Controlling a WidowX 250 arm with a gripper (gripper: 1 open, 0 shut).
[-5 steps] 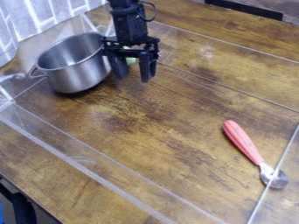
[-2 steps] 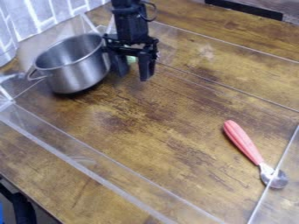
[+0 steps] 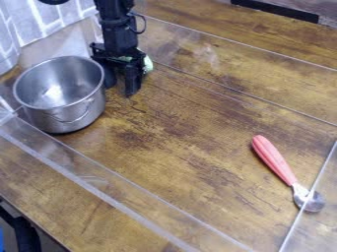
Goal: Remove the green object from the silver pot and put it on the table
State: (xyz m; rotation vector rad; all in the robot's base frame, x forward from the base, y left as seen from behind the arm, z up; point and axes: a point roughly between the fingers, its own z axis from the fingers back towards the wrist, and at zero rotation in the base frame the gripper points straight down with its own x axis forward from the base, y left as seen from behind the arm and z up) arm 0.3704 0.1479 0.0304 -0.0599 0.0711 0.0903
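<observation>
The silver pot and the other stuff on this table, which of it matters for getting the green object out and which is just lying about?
For the job:
- silver pot
- green object, partly hidden by the gripper
- table

Just lying about:
- red-handled tool

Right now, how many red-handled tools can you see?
1. The red-handled tool lies by itself on the table, at the right side of the picture, away from the silver pot. Another could be hidden behind the pot or the gripper.
</observation>
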